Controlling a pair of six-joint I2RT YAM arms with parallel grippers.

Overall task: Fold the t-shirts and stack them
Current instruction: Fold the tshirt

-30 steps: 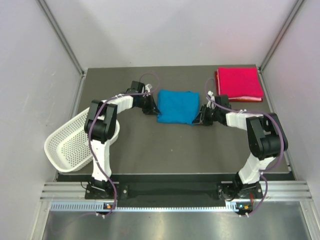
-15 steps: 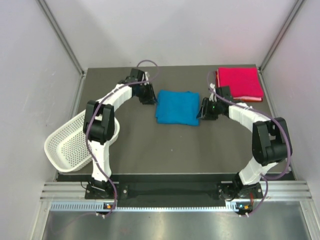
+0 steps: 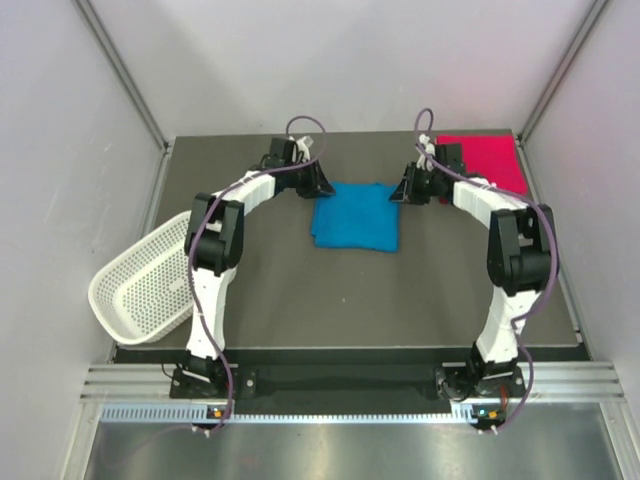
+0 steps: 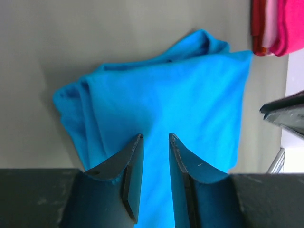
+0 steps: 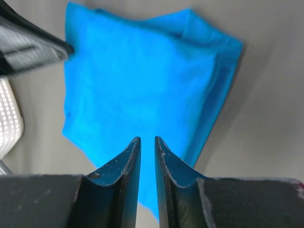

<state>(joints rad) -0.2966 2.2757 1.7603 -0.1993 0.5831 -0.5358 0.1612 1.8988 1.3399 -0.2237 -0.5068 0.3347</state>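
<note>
Since half a second ago both my arms have swung toward the far side of the counter (image 3: 350, 290). My left tool (image 3: 318, 185) (image 4: 153, 137) and right tool (image 3: 402, 190) (image 5: 147, 140) were flanking the middle of the blue t-shirt's sides; now they sit at its two far corners, facing each other. My right arm now crosses the near left part of the pink-red t-shirt (image 3: 495, 160) (image 4: 280, 23). The blue t-shirt (image 3: 356, 215) (image 4: 166, 95) (image 5: 142, 80) has barely moved.

Both tools are narrow, the jaws nearly together. Only a slit shows between them, the right slit thinner, and nothing is pinched in either.

The blue t-shirt lies flat at mid-counter toward the far side, folded into a rough rectangle. The top is mostly smooth. One side edge shows stacked layers, and one corner is bunched and lumpy. Its long axis runs left to right across the counter, and the near edge is slightly skewed.

The pink-red t-shirt lies folded in the far right corner, apart from the blue one. A white mesh basket (image 3: 140, 290) hangs tilted over the counter's left edge.
</note>
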